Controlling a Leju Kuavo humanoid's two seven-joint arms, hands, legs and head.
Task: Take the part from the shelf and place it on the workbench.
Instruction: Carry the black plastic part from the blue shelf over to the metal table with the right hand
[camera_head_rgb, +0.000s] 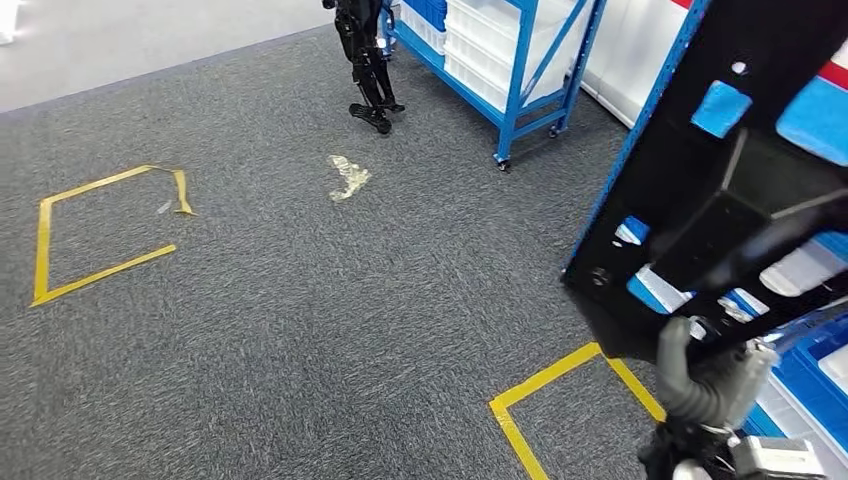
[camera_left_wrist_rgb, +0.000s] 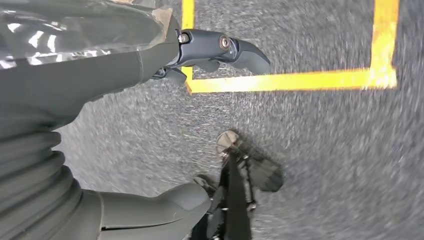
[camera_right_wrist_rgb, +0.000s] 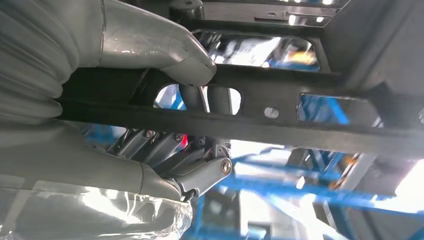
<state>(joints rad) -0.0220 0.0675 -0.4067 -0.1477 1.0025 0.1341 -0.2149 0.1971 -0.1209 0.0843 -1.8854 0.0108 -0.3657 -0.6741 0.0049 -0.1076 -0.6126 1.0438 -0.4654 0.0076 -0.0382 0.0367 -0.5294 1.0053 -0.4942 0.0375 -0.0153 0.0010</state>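
Right wrist view: my right robot hand (camera_right_wrist_rgb: 165, 120) grips the black part (camera_right_wrist_rgb: 280, 125), thumb over a bar and fingers curled through a cutout. Head view: the part (camera_head_rgb: 720, 160) is lifted beside the blue shelf (camera_head_rgb: 510, 60), above yellow floor tape (camera_head_rgb: 560, 375). My left robot hand (camera_left_wrist_rgb: 165, 125) hangs over carpet, fingers apart, holding nothing.

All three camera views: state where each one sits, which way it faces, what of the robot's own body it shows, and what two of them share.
Head view: high on the body, facing forward and down at grey carpet, yellow tape squares and a blue shelf; the right hand holds up the black part.
Left wrist view: behind the left hand, facing down at carpet and a yellow tape corner; the hand holds nothing.
Right wrist view: behind the right hand, which grips the black part; blue shelving behind.
Shared: head and right wrist views both show the gripped part.
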